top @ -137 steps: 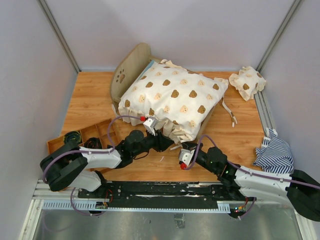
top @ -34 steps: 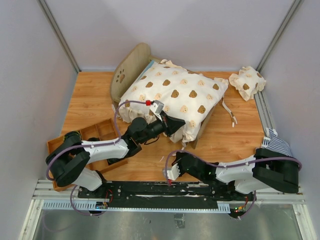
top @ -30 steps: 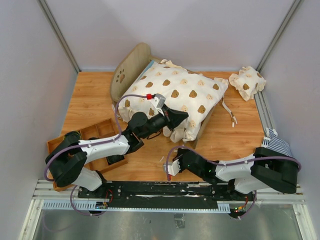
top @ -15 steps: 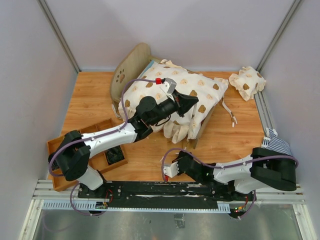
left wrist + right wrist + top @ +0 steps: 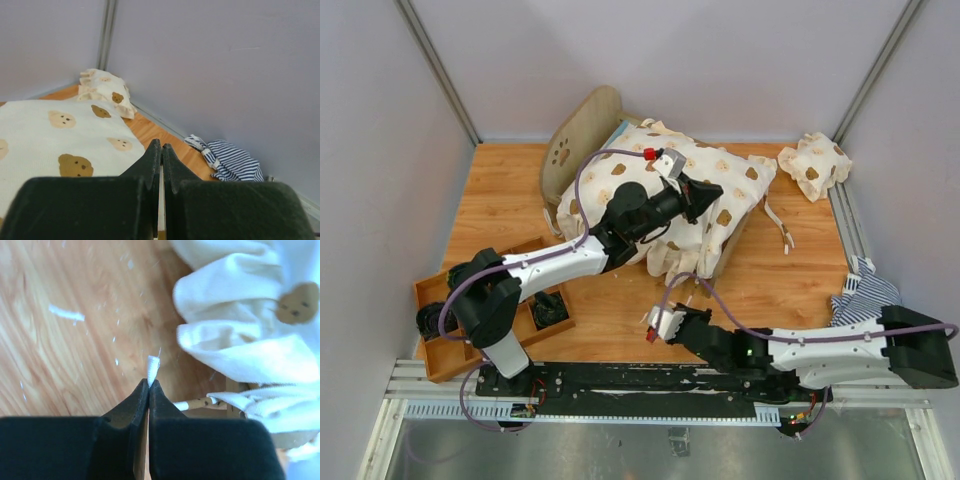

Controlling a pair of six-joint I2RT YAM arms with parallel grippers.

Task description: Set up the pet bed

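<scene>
Both jaws shut, right pinching white tie (image 5: 153, 365)

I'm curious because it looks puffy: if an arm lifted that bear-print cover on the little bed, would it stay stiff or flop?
Probably floppy: the bear-print cover bunches into soft folds at its near edge. Likely light, being ruffled cloth. Its loose ties might trail or snag on the pet bed.

No readable text, labels, brands or nos. anywhere. Only marks: paw-print cutout in pet bed (image 5: 582, 125) headboard, bear faces on cover (image 5: 745, 185).
</scene>
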